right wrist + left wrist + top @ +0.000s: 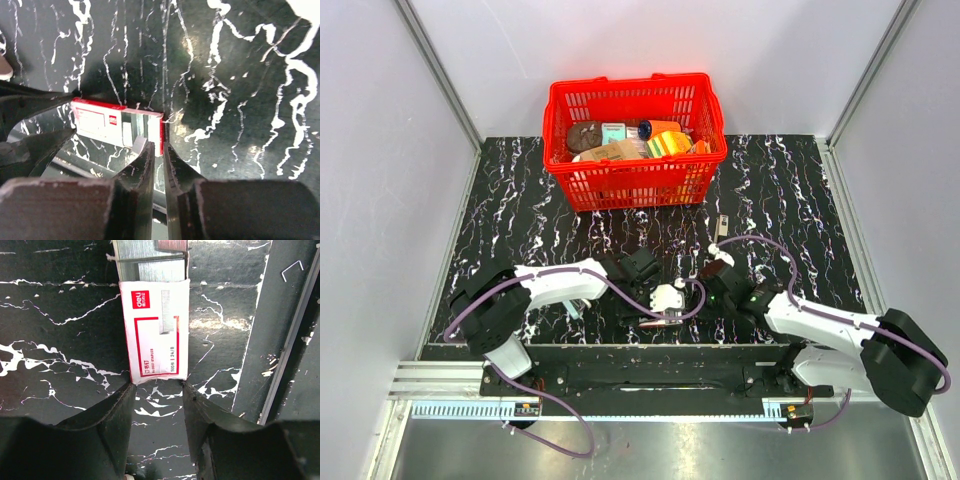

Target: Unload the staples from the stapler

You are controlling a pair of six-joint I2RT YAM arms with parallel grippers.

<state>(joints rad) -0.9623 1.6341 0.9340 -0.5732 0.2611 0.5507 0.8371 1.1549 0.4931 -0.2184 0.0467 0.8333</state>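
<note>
Left wrist view: left gripper [158,388] is standing half spread, its two tips pressing the near corners of the staple carton [155,330] and pinning it flat on the black marbled tabletop [60,355]. Staple strips [150,262] are poking out of the carton's open far end, top of frame.

Right wrist view: right gripper [159,150] is nearly pressed together and appears to be nipping the carton's red end edge at frame centre.

Judging the step, both arms are working the carton and neither is on the stapler yet. A level pull along the carton's length, with the left tips squared, is looking safest against spilling strips.

Stapler [573,309], as I read it: only a pale teal sliver is peeking from under the left forearm, lower left of centre in the top view. It is lying apart from both grippers and mostly hidden.

Around:
- One loose staple [292,270] is lying upper right.
- The edge rail [260,340] is running just right of the carton, and strips could be sliding off there.
- A red basket [630,88] of packets is sitting top centre, well apart and not obstructing.
</note>
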